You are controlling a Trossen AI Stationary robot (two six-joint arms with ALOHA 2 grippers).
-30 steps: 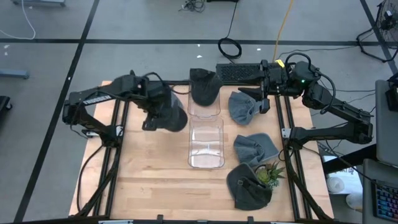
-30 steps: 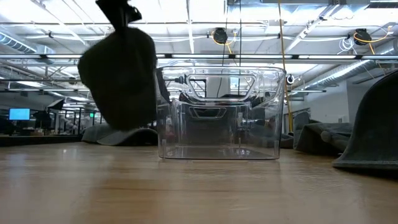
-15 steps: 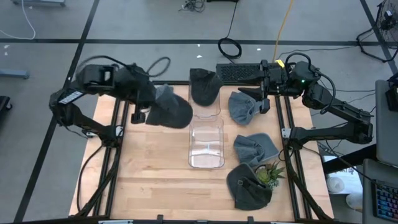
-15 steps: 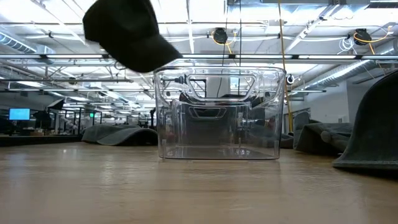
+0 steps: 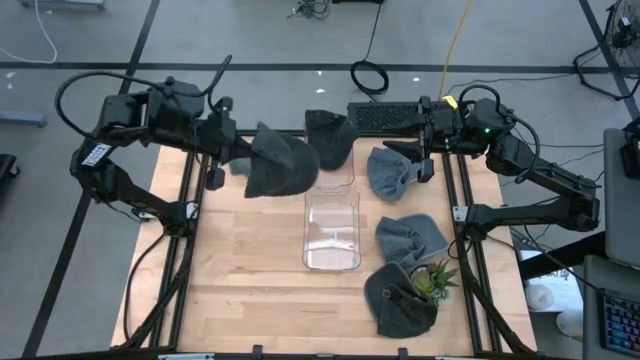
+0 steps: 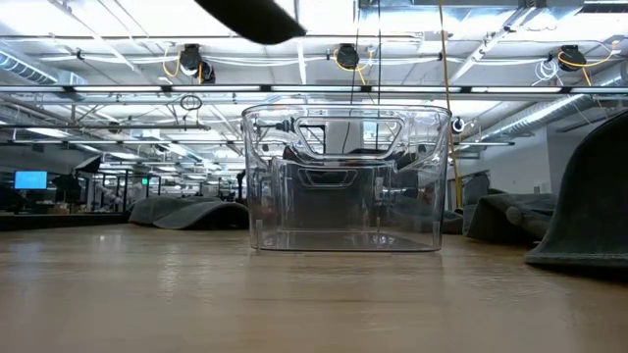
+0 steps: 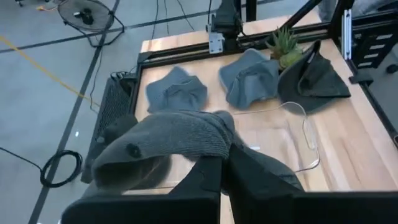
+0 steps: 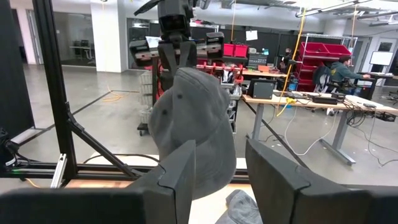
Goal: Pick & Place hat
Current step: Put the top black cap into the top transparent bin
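A grey hat [image 5: 282,165] hangs in the air at the far left of the table, beside a clear bin [image 5: 331,232]. My left gripper [image 5: 243,160] is shut on it. The left wrist view shows the hat's crown [image 7: 165,140] just ahead of the gripper [image 7: 219,163]. In the low view only its lower edge [image 6: 257,16] shows at the top. The right wrist view shows it hanging [image 8: 194,124] under the left gripper [image 8: 176,57]. My right gripper [image 5: 408,160] waits at the far right, open [image 8: 221,177], with nothing between its fingers. My left gripper pinches an edge of the hat [image 7: 214,148] between its two fingers [image 7: 205,177]. They slant down from the table's left side. The hat is lifted clear of the table and droops from the fingers, crown outward toward the bin. The fingers hide which part of the rim they have.
A dark hat [image 5: 328,138] lies at the bin's far end. Two grey hats [image 5: 390,172] [image 5: 410,238] lie right of the bin. Another dark hat [image 5: 400,302] with a small plant [image 5: 435,280] sits at the near right. Bare wood [image 5: 240,270] lies left of the bin.
My left gripper has risen, drawn back toward the table's far left and tipped from pointing steeply down to a shallower slant, staying shut. The hat has gone up with it, almost out of the top of the low view, and has swung toward the bin.
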